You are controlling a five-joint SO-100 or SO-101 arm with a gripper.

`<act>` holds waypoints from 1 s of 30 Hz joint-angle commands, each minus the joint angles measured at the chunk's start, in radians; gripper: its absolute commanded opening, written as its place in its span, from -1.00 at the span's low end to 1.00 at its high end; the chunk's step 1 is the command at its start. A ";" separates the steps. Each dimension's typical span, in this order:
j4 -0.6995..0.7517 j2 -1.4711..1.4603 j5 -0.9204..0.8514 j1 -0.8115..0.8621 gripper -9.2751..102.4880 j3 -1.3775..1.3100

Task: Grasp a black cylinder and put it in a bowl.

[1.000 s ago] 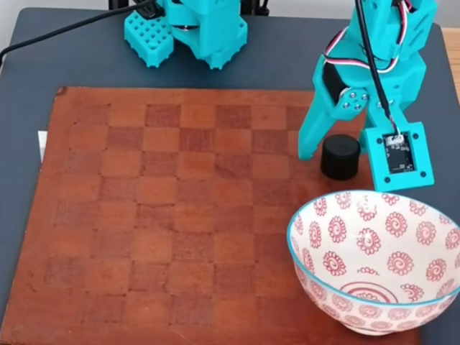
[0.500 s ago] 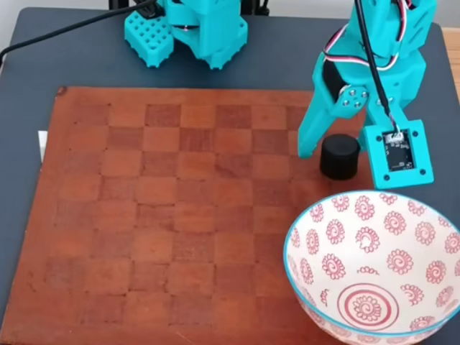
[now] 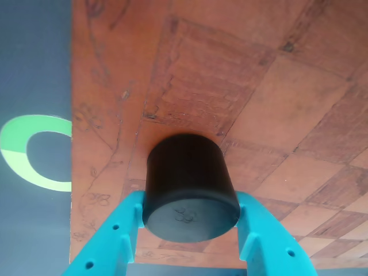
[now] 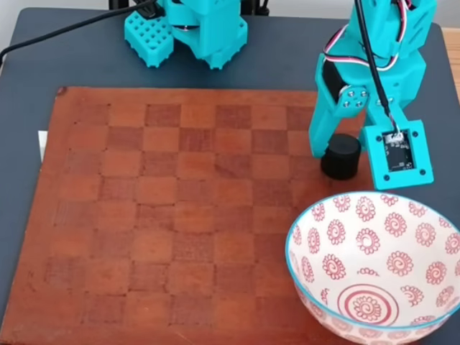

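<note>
Fixed view, left to right: a black cable (image 4: 65, 30) is seen in the upper left corner, running toward the teal arm base (image 4: 190, 29) at top centre. The brown checkered board (image 4: 165, 215) is spread over the dark table (image 4: 21, 108) and fills the left and centre of the frame. The black cylinder (image 4: 341, 156) is seen standing upright on the board, right of centre. The gripper (image 4: 343, 152) is lowered around it, with one teal finger (image 4: 325, 129) against the cylinder's left side and the camera mount to its right. The bowl (image 4: 338, 233) is placed in the lower right corner, near the cylinder but apart from it.

Wrist view: a green ring mark (image 3: 31, 152) is seen at left on the dark surface. The cylinder (image 3: 190, 187) is bracketed at bottom centre by both teal fingers (image 3: 118, 238), jaws closed in against its sides; a grasp on the cylinder is indicated, cylinder resting on the board (image 3: 276, 98).
</note>
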 commanded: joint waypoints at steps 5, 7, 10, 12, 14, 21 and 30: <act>0.018 0.086 0.011 0.000 -0.60 -0.046; 0.049 0.086 0.011 0.000 -0.61 -0.077; 0.135 0.086 0.011 0.002 -0.61 -0.135; 0.186 0.086 0.011 0.002 -0.61 -0.173; 0.224 0.086 0.011 0.003 -0.61 -0.209; 0.250 0.107 0.023 0.003 -0.61 -0.262; 0.249 0.252 0.023 0.029 -0.61 -0.262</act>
